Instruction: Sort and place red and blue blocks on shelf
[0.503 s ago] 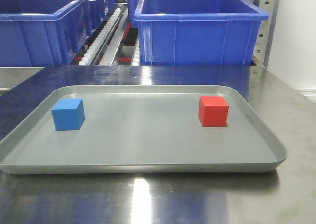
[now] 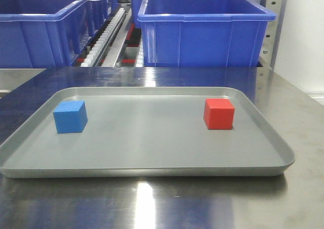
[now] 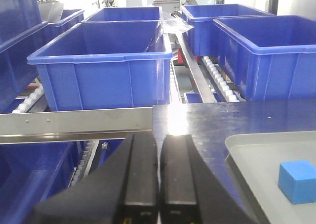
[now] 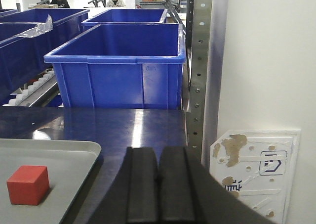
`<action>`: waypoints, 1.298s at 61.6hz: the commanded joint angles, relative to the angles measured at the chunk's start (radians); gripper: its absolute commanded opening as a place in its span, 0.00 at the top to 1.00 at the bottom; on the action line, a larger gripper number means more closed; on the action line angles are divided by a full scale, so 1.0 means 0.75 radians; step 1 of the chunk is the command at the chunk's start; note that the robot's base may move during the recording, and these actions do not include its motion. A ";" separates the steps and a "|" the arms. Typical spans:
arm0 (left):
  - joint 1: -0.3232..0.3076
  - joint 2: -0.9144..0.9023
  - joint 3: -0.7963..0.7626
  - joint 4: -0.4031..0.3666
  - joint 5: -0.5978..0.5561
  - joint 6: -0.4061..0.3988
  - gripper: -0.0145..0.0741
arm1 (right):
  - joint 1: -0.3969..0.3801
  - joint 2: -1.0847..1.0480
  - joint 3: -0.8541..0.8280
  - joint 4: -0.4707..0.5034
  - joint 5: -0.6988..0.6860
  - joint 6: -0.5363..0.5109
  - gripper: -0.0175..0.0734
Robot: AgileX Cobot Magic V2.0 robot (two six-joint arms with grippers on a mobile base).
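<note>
Resting on one shallow grey tray (image 2: 152,171) are two small matte cubes of equal size with plain, unmarked faces: one bright blue cube (image 2: 70,117) toward the tray's left side and one bright red cube (image 2: 218,113) toward its right, well apart and both upright. The tray lies on the steel tabletop (image 2: 152,206) close to its near edge, between the left and right edges. Beyond the table's far edge stands the shelf, its brushed-steel front rail (image 3: 74,121) showing two screws and its white roller tracks (image 2: 104,37) running back between large blue bins (image 2: 202,34); the front view shows at least three of these bins. The left gripper (image 3: 158,184) hangs near the table's left edge, its two dark fingers pressed together along a thin seam, apart from the blue cube. The right gripper (image 4: 158,184) hangs near the table's right edge, beside a perforated metal upright (image 4: 200,61), its fingers likewise pressed together, apart from the red cube. One white wall plate (image 4: 254,169) carries a scuffed pictogram too worn to read.
</note>
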 commanded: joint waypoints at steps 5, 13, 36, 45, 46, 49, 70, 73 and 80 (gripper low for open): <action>-0.009 -0.023 0.038 -0.004 -0.116 -0.006 0.70 | -0.004 -0.024 -0.077 0.001 -0.076 0.000 0.75; -0.009 -0.023 0.038 -0.004 -0.116 -0.006 0.70 | -0.004 0.025 -0.199 -0.015 0.110 -0.001 0.75; -0.009 -0.020 0.038 -0.004 -0.116 -0.006 0.70 | -0.004 0.404 -0.468 -0.023 0.445 0.001 0.75; -0.009 -0.020 0.038 -0.004 -0.116 -0.006 0.70 | 0.020 0.598 -0.548 -0.063 0.548 0.111 0.75; -0.009 -0.020 0.038 -0.004 -0.116 -0.006 0.70 | 0.029 0.629 -0.561 -0.074 0.556 0.151 0.75; -0.009 -0.020 0.038 -0.004 -0.116 -0.006 0.70 | 0.054 0.688 -0.588 -0.116 0.584 0.267 0.75; -0.009 -0.020 0.038 -0.004 -0.116 -0.006 0.70 | 0.422 1.193 -0.813 -0.283 0.798 0.589 0.72; -0.009 -0.020 0.038 -0.004 -0.116 -0.006 0.70 | 0.467 1.284 -0.861 -0.283 0.852 0.589 0.66; -0.009 -0.020 0.038 -0.004 -0.116 -0.006 0.70 | 0.542 1.444 -0.979 -0.282 0.964 0.607 0.39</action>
